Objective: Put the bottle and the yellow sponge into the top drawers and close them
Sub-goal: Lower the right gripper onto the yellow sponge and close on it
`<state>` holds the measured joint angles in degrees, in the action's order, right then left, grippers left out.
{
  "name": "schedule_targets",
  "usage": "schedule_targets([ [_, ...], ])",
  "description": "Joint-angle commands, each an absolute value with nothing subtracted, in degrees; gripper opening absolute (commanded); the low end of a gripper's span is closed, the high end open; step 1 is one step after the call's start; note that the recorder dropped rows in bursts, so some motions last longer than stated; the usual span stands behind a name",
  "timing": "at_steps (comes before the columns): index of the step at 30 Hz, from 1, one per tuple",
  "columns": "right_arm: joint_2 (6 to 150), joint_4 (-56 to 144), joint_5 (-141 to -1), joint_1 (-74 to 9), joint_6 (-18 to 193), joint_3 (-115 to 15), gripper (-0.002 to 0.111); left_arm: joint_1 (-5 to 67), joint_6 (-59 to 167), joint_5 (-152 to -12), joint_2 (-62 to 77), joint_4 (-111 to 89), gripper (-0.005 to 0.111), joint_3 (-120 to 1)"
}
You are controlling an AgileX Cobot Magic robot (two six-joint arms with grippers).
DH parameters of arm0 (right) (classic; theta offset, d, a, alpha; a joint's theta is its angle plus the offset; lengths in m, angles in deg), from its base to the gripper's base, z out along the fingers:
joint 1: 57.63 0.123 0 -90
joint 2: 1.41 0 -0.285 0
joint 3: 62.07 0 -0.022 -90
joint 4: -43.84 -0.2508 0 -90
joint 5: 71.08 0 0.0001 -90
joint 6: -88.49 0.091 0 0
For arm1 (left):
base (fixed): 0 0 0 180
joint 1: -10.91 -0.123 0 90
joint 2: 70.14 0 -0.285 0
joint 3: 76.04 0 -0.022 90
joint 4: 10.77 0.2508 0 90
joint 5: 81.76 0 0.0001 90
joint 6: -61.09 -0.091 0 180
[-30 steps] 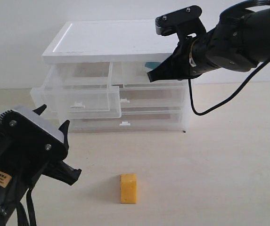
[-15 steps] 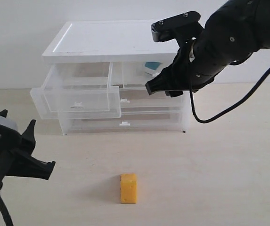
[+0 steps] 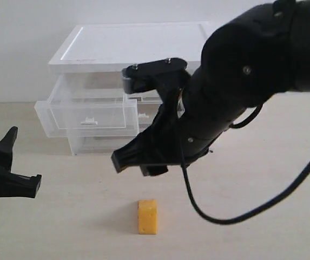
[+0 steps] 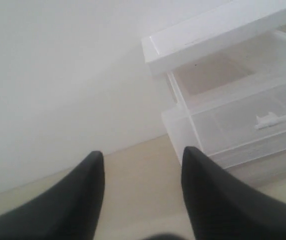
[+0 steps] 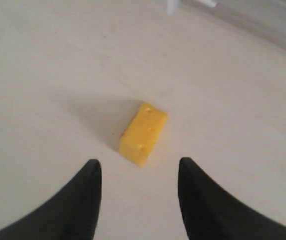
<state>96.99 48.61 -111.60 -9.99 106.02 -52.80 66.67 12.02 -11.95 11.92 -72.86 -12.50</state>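
The yellow sponge [image 3: 147,216] stands on end on the table in front of the chest [image 3: 122,49]; it also shows in the right wrist view as sponge [image 5: 143,133]. My right gripper [image 3: 133,165] hangs open just above and behind it, the sponge lying a little beyond the fingertips [image 5: 94,167]. The left top drawer [image 3: 87,114] is pulled out, its white handle [image 4: 270,120] visible. My left gripper [image 3: 26,157] is open and empty at the lower left, also seen as gripper [image 4: 143,152]. The bottle and the right top drawer are hidden behind my right arm.
The right arm's black bulk [image 3: 241,92] covers the chest's right half, with its cable [image 3: 209,216] looping over the table. The full-width lower drawers [image 3: 98,142] are shut. A white wall stands behind the chest.
My right arm has swung down and left from the chest's top right drawer to just above the sponge. My left arm has drawn back toward the lower left.
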Motion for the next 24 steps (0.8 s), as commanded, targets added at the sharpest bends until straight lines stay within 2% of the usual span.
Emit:
schedule_targets([
  [1, 96.3, 49.8, -105.6, -7.4, 114.6, -48.4, 0.043, 66.9, 11.7, -11.8, 11.7, -73.4, 0.045, -12.2],
  [7, 100.9, 50.5, -94.9, -7.2, 121.8, -42.2, 0.043, 66.9, 11.7, -11.8, 11.7, -73.3, 0.045, -12.2],
  [15, 111.9, 57.1, -87.3, -6.7, 128.2, -41.6, 0.044, 66.9, 12.1, -11.8, 11.7, -73.3, 0.045, -12.2],
  [17, 111.9, 58.2, -85.5, -6.7, 130.4, -41.6, 0.051, 66.9, 12.1, -11.8, 11.7, -73.3, 0.045, -12.2],
  [18, 112.0, 58.5, -85.0, -6.7, 131.2, -41.6, 0.057, 66.9, 12.1, -11.8, 11.7, -73.3, 0.045, -12.2],
  [24, 115.0, 59.7, -81.0, -6.8, 134.6, -41.6, 0.059, 66.9, 12.1, -11.8, 11.7, -73.3, 0.045, -12.2],
])
